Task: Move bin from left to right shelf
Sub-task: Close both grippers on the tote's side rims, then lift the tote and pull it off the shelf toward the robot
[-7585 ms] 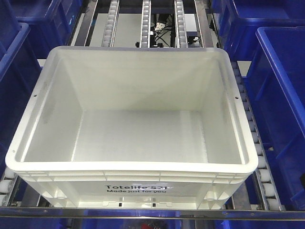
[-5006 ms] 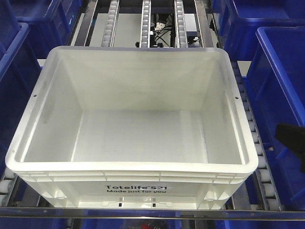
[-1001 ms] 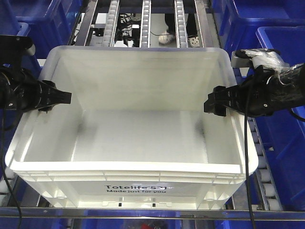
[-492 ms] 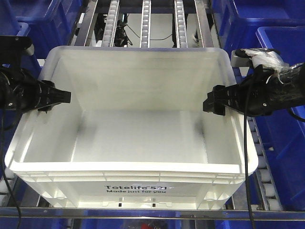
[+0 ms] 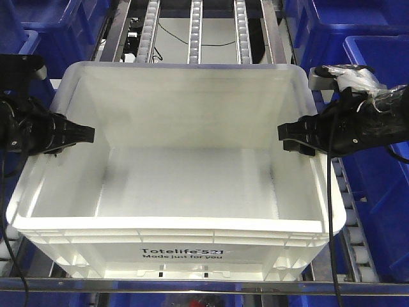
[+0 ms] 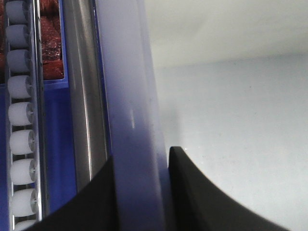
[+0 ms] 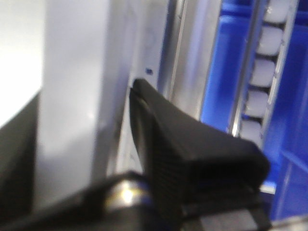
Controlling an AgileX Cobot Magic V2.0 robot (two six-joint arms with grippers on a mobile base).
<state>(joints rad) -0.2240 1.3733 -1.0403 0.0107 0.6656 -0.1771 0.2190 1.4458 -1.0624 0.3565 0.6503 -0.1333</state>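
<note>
Since the shot 0.5 seconds back, the right pincer [image 5: 291, 137] has eased a touch toward the right edge, the left pincer [image 5: 80, 134] has dipped slightly, and the cables seen past the roller tracks [image 5: 195, 32] at upper centre have shifted. The white bin [image 5: 172, 224] sits mid-frame on the shelf rollers, each pincer clenched over 1 side wall. That is only 2 thin pinches on smooth plastic. If 1 arm lifts ahead, I'd expect the bin to tilt, slip free, or clip the blue bins [image 5: 377, 128] at right.

Right wrist view blurs the bin [image 7: 72, 96] (fingers [image 7: 192, 154] too).
</note>
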